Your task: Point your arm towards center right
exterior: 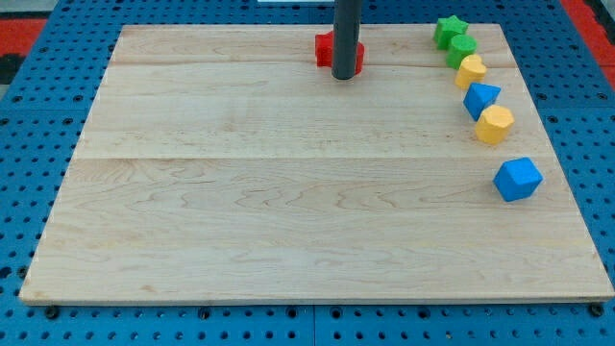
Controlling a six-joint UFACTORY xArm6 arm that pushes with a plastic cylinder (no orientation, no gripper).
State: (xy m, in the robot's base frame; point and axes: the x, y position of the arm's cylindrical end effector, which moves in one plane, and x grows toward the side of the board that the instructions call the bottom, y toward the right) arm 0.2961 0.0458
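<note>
My tip (345, 76) stands near the view's top centre, on the wooden board (288, 221). A red block (326, 51) sits right behind the rod and is partly hidden by it. Along the view's right edge lies a curved row of blocks: a green star (449, 30), a green round block (462, 50), a yellow block (470, 70), a blue block (480, 98), a yellow hexagon (495, 125) and a blue cube (518, 179). The tip is well to the left of this row.
The board rests on a blue pegboard table (29, 144). Red edging (586, 19) shows at the view's top corners.
</note>
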